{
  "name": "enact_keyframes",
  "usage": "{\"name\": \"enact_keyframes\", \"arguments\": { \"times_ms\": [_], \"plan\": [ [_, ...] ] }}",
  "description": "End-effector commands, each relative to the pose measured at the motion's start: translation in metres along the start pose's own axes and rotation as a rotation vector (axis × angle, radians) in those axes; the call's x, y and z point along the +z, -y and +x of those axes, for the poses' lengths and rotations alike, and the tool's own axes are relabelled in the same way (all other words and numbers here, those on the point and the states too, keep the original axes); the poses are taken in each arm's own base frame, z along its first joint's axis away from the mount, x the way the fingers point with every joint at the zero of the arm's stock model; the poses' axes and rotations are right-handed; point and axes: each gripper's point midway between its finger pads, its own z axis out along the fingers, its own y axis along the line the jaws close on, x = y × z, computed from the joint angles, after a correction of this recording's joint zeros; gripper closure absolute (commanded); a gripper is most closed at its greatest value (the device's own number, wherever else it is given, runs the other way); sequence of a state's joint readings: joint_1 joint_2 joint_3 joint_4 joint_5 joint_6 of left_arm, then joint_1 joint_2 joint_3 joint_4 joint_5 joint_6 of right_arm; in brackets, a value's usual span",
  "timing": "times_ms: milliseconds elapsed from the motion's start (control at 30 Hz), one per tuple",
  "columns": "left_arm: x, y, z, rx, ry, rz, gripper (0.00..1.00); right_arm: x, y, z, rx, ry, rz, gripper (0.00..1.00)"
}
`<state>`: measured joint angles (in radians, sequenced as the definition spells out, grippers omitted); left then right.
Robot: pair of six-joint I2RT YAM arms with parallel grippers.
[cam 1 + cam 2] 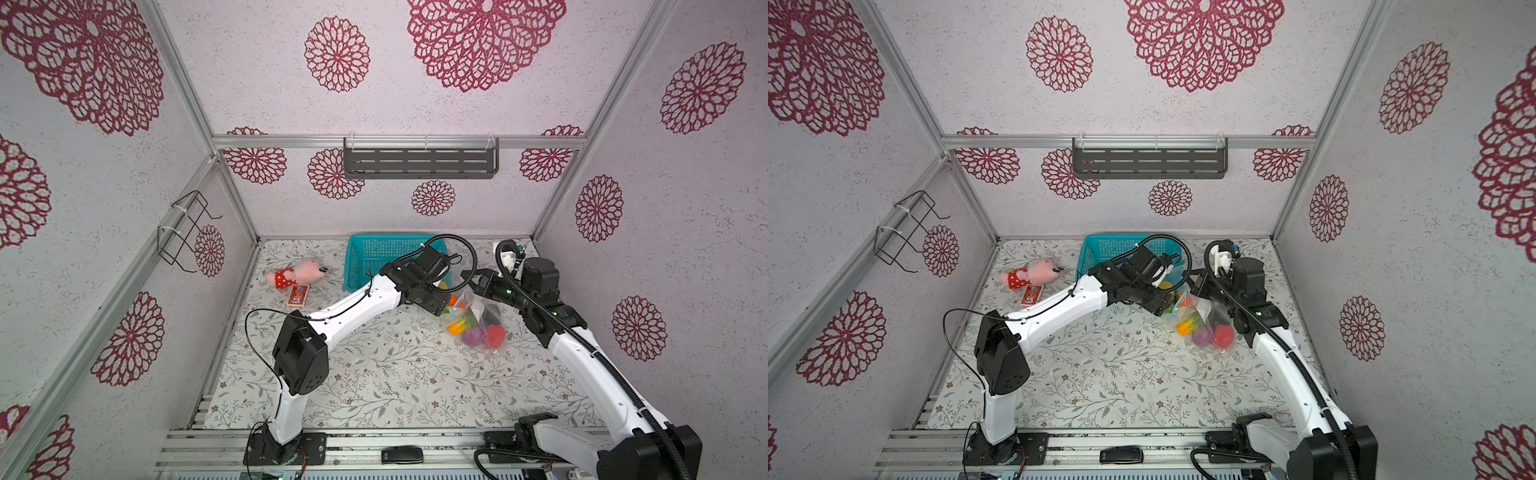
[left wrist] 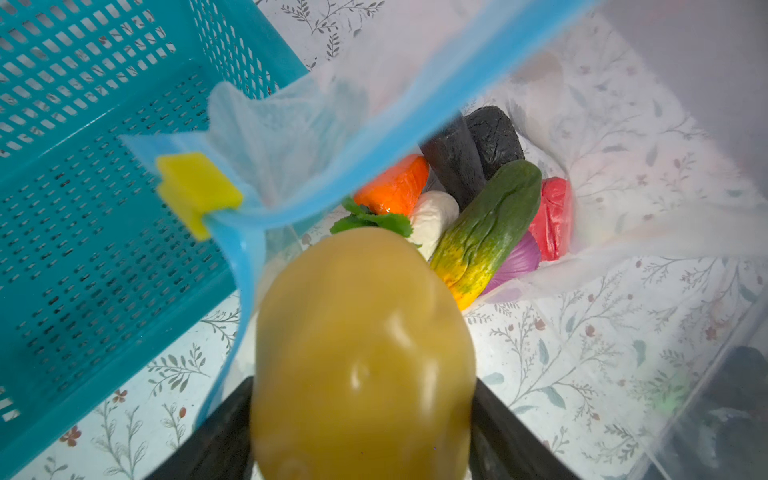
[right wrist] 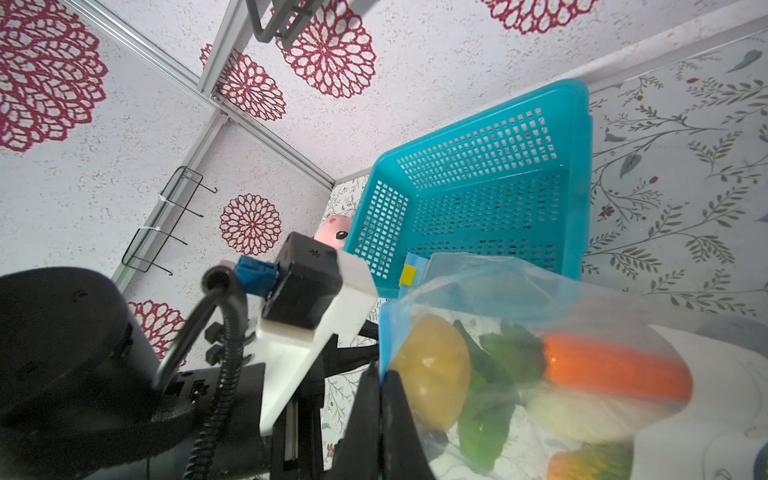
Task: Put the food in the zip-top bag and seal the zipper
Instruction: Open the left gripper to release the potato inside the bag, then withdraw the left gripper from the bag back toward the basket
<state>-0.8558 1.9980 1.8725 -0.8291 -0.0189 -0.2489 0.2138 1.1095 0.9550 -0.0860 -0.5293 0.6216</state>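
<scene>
The clear zip-top bag (image 1: pixel 478 320) lies open at the right back of the table. My right gripper (image 3: pixel 380 399) is shut on the bag's mouth edge at its light-blue zipper (image 2: pixel 374 137), holding it up. A yellow slider (image 2: pixel 195 191) sits at the strip's end. My left gripper (image 2: pixel 361 382) is at the bag's mouth, with a yellow potato (image 2: pixel 361 353) filling the gap between its fingers. Inside the bag lie a carrot (image 2: pixel 395 187), dark eggplant (image 2: pixel 469 153), white corn (image 2: pixel 434 216), red pepper (image 2: pixel 552 216), purple onion (image 2: pixel 519 262), a green-yellow vegetable (image 2: pixel 486 232) and green leaves (image 2: pixel 370 220).
A teal mesh basket (image 1: pixel 374 249) stands just behind the bag, close to the left gripper. A pink plush toy (image 1: pixel 295 274) and a small red packet (image 1: pixel 298 296) lie at the back left. Walls enclose the table on three sides.
</scene>
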Motion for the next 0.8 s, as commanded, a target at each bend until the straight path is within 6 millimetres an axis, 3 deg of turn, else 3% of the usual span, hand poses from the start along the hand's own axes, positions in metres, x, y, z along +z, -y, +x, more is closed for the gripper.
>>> {"name": "enact_keyframes", "arguments": {
  "times_ms": [0, 300, 333, 533, 767],
  "plan": [
    [-0.005, 0.002, -0.001, 0.021, 0.013, -0.009, 0.2, -0.003, -0.009, -0.008, -0.02, 0.037, -0.037, 0.99],
    [-0.01, 0.009, -0.005, 0.015, 0.029, 0.027, 0.16, -0.004, -0.009, -0.008, -0.021, 0.037, -0.036, 0.99],
    [-0.026, 0.011, -0.014, 0.008, 0.066, 0.038, 0.16, -0.005, -0.009, -0.008, -0.022, 0.038, -0.034, 0.99],
    [-0.075, 0.019, -0.031, -0.044, 0.192, 0.099, 0.14, -0.005, -0.007, -0.008, -0.027, 0.043, -0.023, 0.99],
    [-0.109, 0.019, -0.022, -0.133, 0.269, 0.148, 0.12, -0.008, -0.005, -0.005, -0.028, 0.044, -0.015, 0.99]
  ]
}}
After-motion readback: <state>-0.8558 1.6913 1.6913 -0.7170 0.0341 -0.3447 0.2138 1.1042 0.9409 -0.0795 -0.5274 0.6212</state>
